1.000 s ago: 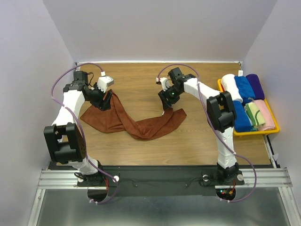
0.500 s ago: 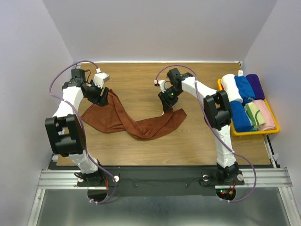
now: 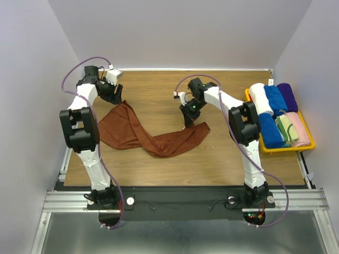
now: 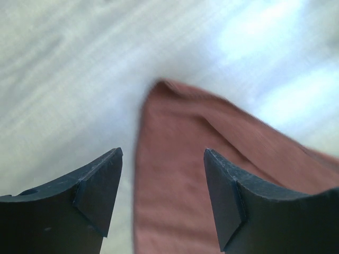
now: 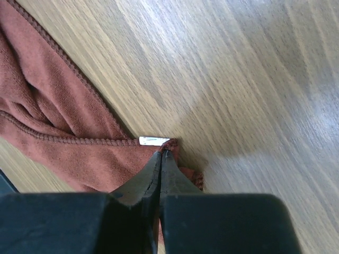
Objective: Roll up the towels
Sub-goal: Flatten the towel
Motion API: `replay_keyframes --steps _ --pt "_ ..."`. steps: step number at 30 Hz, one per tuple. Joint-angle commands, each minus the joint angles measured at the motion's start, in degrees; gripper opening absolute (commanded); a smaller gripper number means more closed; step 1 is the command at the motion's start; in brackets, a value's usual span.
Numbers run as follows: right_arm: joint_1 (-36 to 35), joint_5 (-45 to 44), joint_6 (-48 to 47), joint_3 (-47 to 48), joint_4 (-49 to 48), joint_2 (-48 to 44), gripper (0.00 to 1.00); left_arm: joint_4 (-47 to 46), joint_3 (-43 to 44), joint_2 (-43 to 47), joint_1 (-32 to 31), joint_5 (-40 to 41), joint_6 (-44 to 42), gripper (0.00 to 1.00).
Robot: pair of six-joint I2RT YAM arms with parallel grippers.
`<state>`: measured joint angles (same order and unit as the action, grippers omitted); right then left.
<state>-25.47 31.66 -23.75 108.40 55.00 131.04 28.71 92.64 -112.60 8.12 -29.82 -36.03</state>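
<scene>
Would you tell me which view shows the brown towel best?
Top external: it shows the whole towel, twisted across the table. Left wrist shows only one blurred corner; right wrist shows only the hemmed corner pinched by the right pincer.

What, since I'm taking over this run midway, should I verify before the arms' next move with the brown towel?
1. Right gripper has a corner of the rust-brown towel: ok, jaws shut on the hem.
2. Left gripper has the opposite corner: not ok, jaws open with the cloth beneath them.
3. Left jaws low enough to pinch the cloth: cannot tell, the left wrist view is blurred.
4. Towel lies flat for rolling: not ok, it is twisted and bunched in the middle.
5. Towel is apart from the yellow tray: ok, bare table lies between them.
</scene>
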Motion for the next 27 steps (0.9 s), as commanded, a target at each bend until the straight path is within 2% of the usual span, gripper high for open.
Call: replay_keyframes --steps 1,5,8,9,10,13,18,21,27 --pt "0.25 1.48 0.45 3.04 0.72 -1.57 0.01 -1.73 6.40 -4.63 0.23 -3.73 0.00 0.69" --pt "0.86 2.96 2.39 3.83 0.81 -2.46 0.01 -0.94 8.34 -7.89 0.23 -8.22 -5.09 0.59" --pt "1.22 4.37 3.97 4.45 0.81 -3.25 0.01 2.83 10.71 -10.01 0.23 -11.57 -12.99 0.54" --pt "1.30 4.55 4.49 4.54 0.81 -3.51 0.00 5.63 11.50 -10.45 0.23 -12.27 -17.88 0.54" --pt "1.39 4.81 5.20 4.54 0.81 -4.21 0.01 5.74 11.60 -10.02 0.23 -12.62 -26.03 0.59" --pt "1.39 4.81 5.46 4.63 0.98 -4.57 0.01 4.78 11.42 -9.31 0.23 -11.58 -29.43 0.62" --pt "1.74 5.34 6.17 4.71 0.90 -4.83 0.01 7.41 10.02 -8.26 0.14 -8.94 -51.12 0.62" --pt "1.92 5.87 6.61 4.63 0.90 -5.01 0.00 6.98 8.44 -7.82 0.23 -7.27 -60.35 0.62" --pt "2.01 6.13 6.79 3.84 0.98 -5.27 0.01 9.33 10.27 -9.39 0.05 -9.02 -71.96 0.63"
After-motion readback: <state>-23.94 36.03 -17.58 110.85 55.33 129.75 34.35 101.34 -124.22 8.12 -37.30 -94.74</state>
